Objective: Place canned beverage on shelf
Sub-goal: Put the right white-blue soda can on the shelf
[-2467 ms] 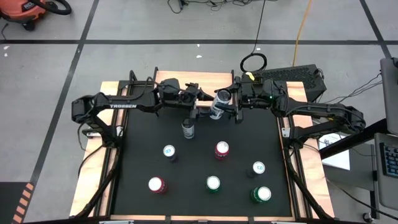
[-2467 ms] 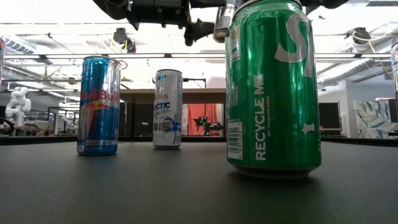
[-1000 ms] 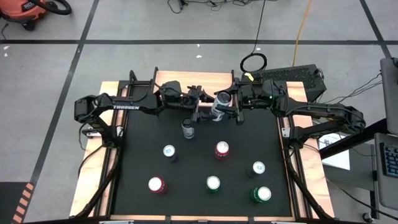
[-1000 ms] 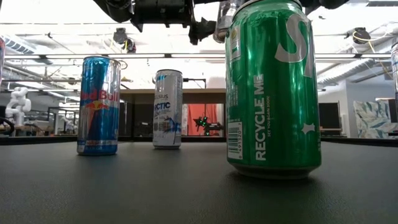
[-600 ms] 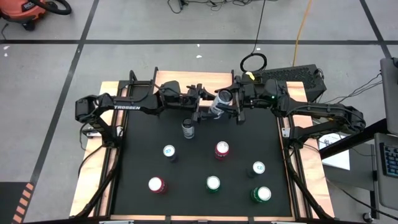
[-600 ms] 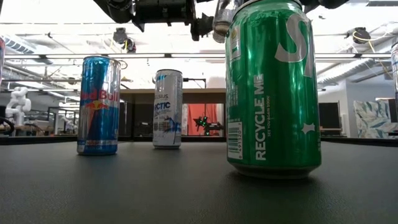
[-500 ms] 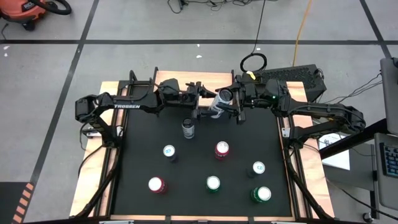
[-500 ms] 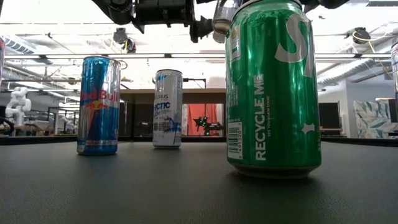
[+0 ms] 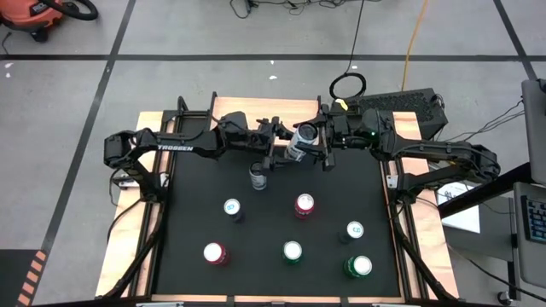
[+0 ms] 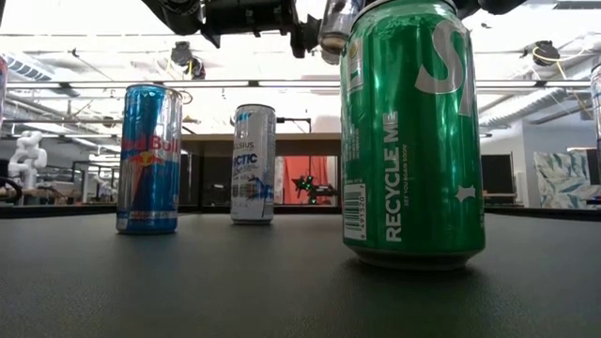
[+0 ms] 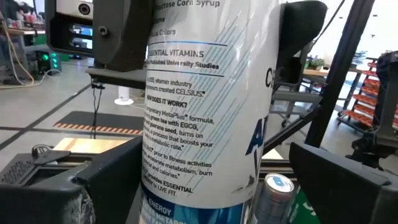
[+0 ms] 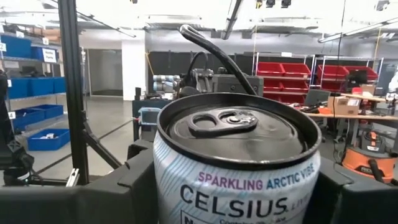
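Note:
A white Celsius can hangs in the air over the far middle of the table, with my right gripper shut on it from the right. My left gripper reaches in from the left, open. Its fingers stand on either side of the can's lower part. The shelf, a light-wood board, stands at the far edge just behind both grippers. My right gripper pinches the can's upper part between its two fingers, one on each side. It comes about level from the table's right. The can is lifted clear and tilted, its top leaning toward the right wrist. Whether my left gripper touches the can I cannot tell.
Several cans stand on the black mat: a silver-white one just below the grippers, a blue-topped one, a red one and a green one near the front right. The low view shows the green can close up.
My left gripper has edged toward the table's right, closer around the can in my right gripper. The can stays lifted in the same place.

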Available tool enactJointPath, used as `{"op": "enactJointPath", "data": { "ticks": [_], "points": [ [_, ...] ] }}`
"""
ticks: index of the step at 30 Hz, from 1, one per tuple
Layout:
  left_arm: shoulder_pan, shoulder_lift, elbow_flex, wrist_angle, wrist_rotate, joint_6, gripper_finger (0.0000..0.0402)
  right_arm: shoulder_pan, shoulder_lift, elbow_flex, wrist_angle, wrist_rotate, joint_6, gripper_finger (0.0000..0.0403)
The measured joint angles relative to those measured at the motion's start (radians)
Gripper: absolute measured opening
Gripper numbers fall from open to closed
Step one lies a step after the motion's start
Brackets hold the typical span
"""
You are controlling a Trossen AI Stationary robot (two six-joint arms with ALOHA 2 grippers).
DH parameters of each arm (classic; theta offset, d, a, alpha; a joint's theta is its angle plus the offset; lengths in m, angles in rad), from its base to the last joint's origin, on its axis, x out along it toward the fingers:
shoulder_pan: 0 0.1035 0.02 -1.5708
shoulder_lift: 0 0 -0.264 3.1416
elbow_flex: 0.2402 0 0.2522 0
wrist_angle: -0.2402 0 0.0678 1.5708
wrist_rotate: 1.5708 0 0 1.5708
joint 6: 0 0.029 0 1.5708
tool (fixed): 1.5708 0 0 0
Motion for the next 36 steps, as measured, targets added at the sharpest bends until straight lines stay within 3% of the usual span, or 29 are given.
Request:
{"op": "enactJointPath", "data": {
  "ticks": [12,23,36],
  "points": [
    [-0.018,0.013,0.001,0.009,-0.036,-0.003,0.0392,0.000,0.031,0.000,0.028,-0.006,0.015,0.0251],
    [-0.016,0.028,0.001,0.026,-0.050,-0.004,0.0317,0.000,0.041,0.000,0.040,-0.006,0.011,0.0251],
    [-0.017,0.028,0.001,0.029,-0.065,0.003,0.0262,0.000,0.041,0.000,0.037,-0.003,0.017,0.0251]
  ]
}}
